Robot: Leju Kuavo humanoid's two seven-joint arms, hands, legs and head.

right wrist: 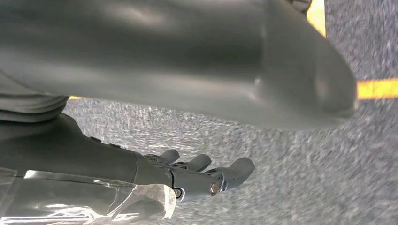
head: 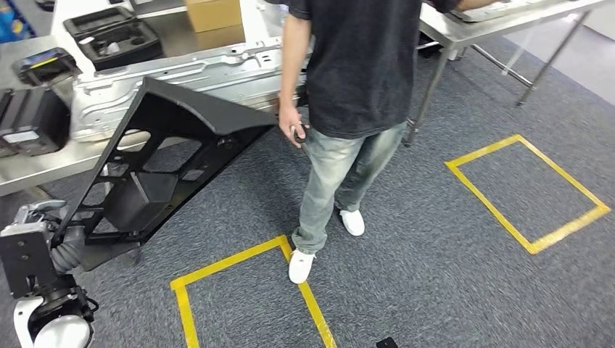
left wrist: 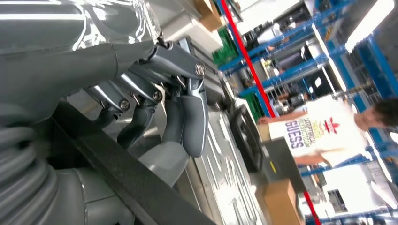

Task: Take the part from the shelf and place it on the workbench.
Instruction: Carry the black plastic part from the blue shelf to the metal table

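**Even overhead light, soft wrist views**

Bright, even ceiling light; shadows stay faint on the carpet [head: 435, 254]. Glare streaks the steel workbench [head: 29, 170] and the left hand [left wrist: 155, 93]. A ceiling lamp [left wrist: 373, 23] blows out white. The right hand [right wrist: 197, 176] is blurred, its surroundings grainy.

workbench [head: 29, 174]: pressed metal panel [head: 181, 76], black trays [head: 112, 32], cardboard box [head: 212, 13] | carpet floor [head: 406, 275]: yellow tape outlines [head: 526, 192]

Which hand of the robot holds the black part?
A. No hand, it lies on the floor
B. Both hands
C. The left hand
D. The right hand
C: the left hand grips the black part, while the right hand hangs over the carpet holding nothing.
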